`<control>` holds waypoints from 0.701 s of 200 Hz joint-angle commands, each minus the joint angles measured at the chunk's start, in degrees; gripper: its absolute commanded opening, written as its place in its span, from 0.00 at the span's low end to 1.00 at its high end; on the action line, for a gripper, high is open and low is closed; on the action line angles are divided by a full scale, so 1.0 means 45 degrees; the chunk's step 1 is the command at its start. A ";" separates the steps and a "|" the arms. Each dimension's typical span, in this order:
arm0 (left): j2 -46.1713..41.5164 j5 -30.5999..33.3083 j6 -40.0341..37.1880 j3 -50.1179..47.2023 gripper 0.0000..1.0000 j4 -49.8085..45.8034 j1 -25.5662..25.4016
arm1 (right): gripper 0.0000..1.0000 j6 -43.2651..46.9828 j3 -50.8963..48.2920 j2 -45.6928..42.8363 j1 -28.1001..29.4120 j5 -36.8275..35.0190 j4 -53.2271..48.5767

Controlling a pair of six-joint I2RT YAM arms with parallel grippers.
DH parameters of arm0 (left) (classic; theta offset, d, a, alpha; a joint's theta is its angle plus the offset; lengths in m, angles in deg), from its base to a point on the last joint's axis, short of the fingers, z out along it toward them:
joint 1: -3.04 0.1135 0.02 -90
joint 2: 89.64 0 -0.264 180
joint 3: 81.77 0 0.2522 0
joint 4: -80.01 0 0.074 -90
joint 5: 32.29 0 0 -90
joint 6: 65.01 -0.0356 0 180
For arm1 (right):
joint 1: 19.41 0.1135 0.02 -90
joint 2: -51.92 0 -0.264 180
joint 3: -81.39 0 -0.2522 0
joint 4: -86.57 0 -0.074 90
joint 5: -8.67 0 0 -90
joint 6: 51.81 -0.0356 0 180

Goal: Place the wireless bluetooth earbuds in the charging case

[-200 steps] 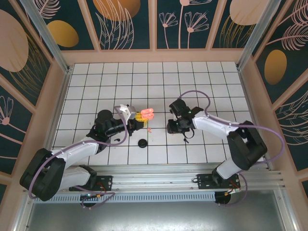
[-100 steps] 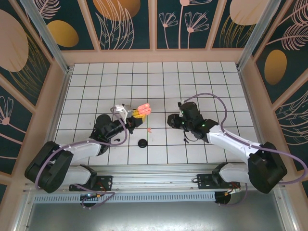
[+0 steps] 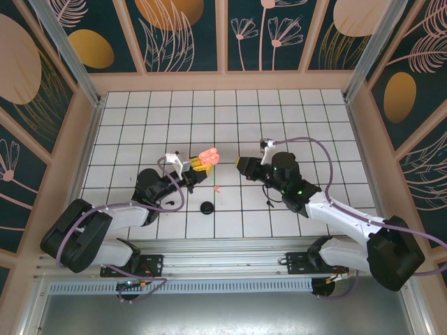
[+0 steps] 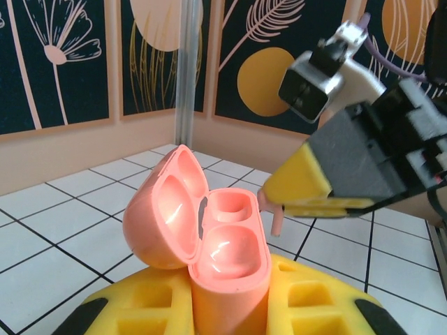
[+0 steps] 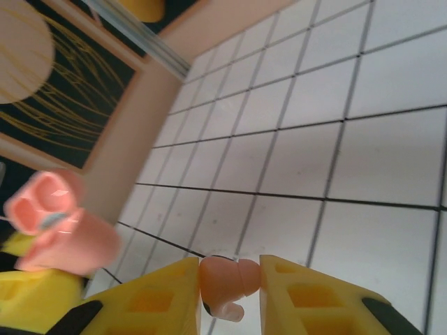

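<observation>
white tiled table, floral walls | charging case salmon-pink, lid open, two wells showing, clamped in your left gripper above the tiles | your right gripper pinches a pink stemmed earbud | since a second ago right gripper swung in, now just beside the case

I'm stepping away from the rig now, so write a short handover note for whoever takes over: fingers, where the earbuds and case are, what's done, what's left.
Left gripper: fingers shut on the open pink charging case, lid tipped back, both wells empty.
Right gripper: fingers shut on one pink earbud, close beside the case but not in it.
Second pink earbud: loose on the tiles nearby.
Done: nothing seated yet.
Left: seat the held earbud, then fetch the loose one.
</observation>
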 commanded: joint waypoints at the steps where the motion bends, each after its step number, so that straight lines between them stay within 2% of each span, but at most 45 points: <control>1: 0.0289 -0.0323 -0.0604 0.0260 0.13 0.0324 0.0065 | 0.24 0.0644 0.0126 -0.0339 0.0683 -0.0740 0.1576; 36: 0.0568 -0.0431 -0.0728 0.0351 0.13 0.0375 0.0053 | 0.24 0.2111 0.0677 -0.0118 0.1522 -0.1613 0.2179; 140: 0.0437 -0.0474 -0.0865 0.0520 0.12 0.0178 0.0040 | 0.24 0.2499 0.1989 0.1785 0.1837 -0.0734 0.2921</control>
